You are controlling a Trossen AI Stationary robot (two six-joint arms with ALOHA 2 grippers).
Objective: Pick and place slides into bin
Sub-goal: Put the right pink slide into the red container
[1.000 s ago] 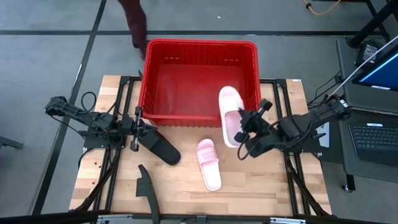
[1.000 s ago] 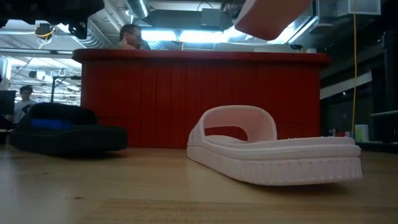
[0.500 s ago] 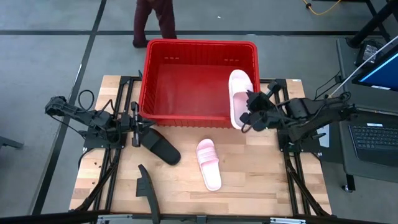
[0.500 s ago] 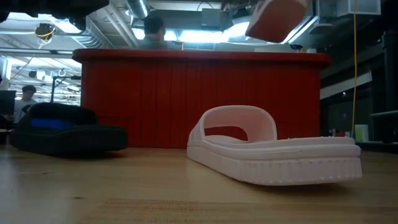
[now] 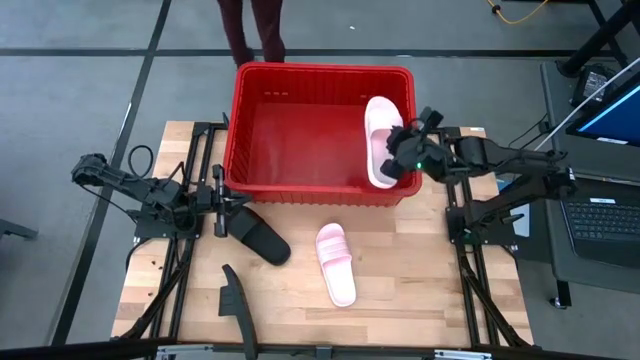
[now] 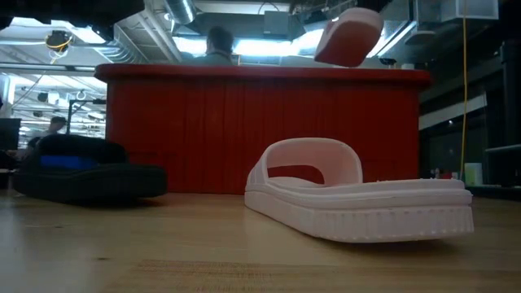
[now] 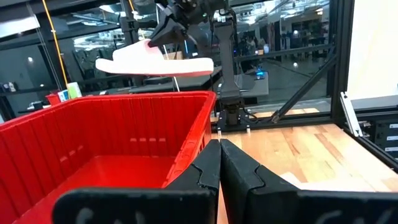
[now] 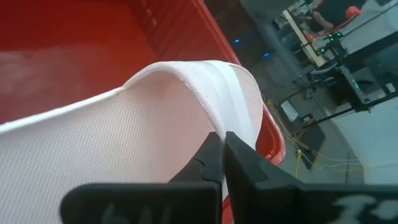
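My right gripper (image 5: 405,155) is shut on a light pink slide (image 5: 383,140) held over the right part of the red bin (image 5: 250,120). The held slide also shows in the low view (image 6: 348,37) and the left wrist view (image 7: 155,60), above the bin's rim. A second pink slide (image 5: 336,263) lies sole down on the table in front of the bin. A black slide (image 5: 258,235) lies sole down near the bin's near left corner. My left gripper (image 5: 222,205) is shut and empty beside that black slide's end. My right gripper pinches the pink slide's wide strap (image 8: 233,106) between its two fingers, at the strap's edge. The fingers come from the table's right, slanting down. The slide hangs about level, sole down, lifted clear above the bin (image 7: 163,46).
A dark curved object (image 5: 234,305) lies near the table's near edge, left of centre. A person's legs (image 5: 255,25) stand on the floor just beyond the bin. A laptop (image 5: 600,220) sits off the table's right side. Bare wood (image 5: 420,290) lies at the near right.
My right gripper has carried the pink slide up and toward the table's far edge, from over the bin's near right wall to over the bin's right inside. The slide has turned to lie along the bin's right wall. The person behind the bin has walked right.
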